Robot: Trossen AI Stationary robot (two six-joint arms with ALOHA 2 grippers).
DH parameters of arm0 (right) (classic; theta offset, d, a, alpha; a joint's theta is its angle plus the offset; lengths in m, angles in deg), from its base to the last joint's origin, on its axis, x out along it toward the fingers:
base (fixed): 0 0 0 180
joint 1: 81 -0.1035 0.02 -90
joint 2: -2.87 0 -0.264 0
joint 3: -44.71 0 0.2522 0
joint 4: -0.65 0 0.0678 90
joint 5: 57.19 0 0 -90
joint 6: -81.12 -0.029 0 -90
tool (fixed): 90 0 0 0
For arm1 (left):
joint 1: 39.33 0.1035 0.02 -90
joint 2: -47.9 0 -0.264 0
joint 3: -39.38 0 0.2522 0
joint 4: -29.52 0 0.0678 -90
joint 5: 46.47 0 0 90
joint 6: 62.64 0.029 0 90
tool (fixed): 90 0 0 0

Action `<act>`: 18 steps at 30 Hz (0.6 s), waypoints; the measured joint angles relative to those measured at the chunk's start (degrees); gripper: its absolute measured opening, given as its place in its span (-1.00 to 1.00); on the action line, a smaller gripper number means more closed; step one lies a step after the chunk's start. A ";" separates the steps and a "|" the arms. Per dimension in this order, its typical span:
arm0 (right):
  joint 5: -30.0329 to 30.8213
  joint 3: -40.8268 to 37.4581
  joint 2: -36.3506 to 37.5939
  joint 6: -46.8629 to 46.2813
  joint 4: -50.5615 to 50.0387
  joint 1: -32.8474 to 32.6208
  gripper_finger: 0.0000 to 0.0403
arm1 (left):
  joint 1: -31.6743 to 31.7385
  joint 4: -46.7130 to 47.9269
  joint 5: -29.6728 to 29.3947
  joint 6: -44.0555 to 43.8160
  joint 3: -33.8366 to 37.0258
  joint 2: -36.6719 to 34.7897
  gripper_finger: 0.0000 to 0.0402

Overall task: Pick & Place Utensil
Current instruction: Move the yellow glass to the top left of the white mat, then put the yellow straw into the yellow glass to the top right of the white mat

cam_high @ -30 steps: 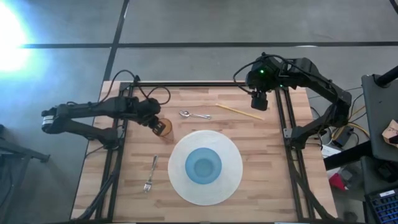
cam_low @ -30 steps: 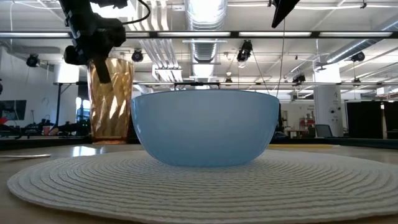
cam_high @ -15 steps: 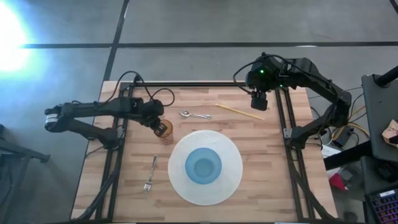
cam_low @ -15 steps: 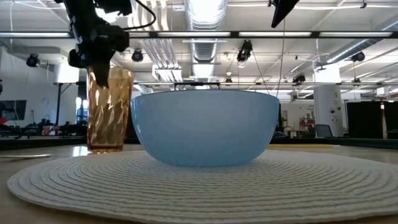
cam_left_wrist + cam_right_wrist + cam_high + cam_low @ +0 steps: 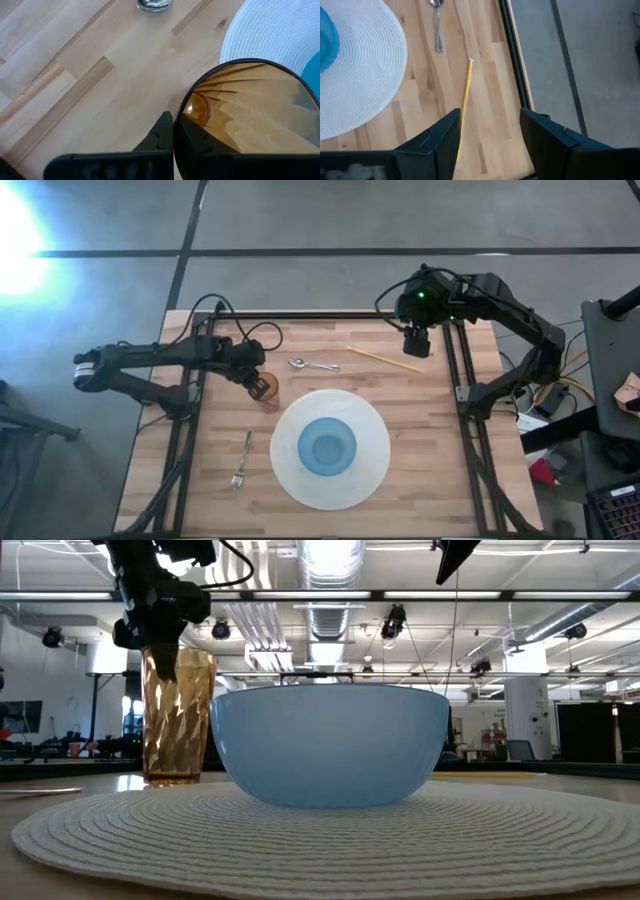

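Note:
An amber ribbed cup (image 5: 265, 388) stands left of the white woven placemat (image 5: 372, 442), which bears a blue bowl (image 5: 327, 447). My left gripper (image 5: 255, 380) is shut on the cup's rim. A spoon (image 5: 312, 365) and a yellow chopstick (image 5: 385, 359) lie on the wood beyond the placemat. A fork (image 5: 241, 460) lies left of the placemat. My right gripper (image 5: 416, 346) hangs open, high over the chopstick's far end, with nothing between its fingers (image 5: 445, 132). My left gripper pinches the cup's rim (image 5: 174, 131) on the side away from the placemat, one finger (image 5: 159, 136) outside the wall and one (image 5: 192, 142) inside. The fingers come slanting down from the table's left. The cup (image 5: 178, 715) is upright; I cannot tell whether its base rests on the table.
A black frame rail (image 5: 452, 370) runs along the table's right side and another (image 5: 190, 410) along the left. Bare wood (image 5: 430, 470) lies right of the placemat and near the front edge.
My left gripper has sunk a little with the cup. In the low view the cup's base now sits lower than a second ago, and the cup stays upright. Over the last half second it has kept still.

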 joint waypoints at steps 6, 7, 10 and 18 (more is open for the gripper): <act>0.00 0.00 0.00 0.00 -0.01 0.00 -0.01 | 0.00 0.39 0.02 0.31 -0.13 0.00 -0.91; 0.00 0.00 0.00 0.00 0.00 0.00 -0.01 | 0.00 0.50 0.07 0.72 -0.16 0.00 -0.88; 0.00 0.00 0.00 0.00 -0.02 0.00 -0.01 | 0.02 0.42 0.39 1.38 -0.33 0.00 -0.78; 0.00 0.00 0.00 0.01 -0.02 0.01 -0.01 | 0.04 0.32 0.35 1.38 -0.48 -0.23 -0.54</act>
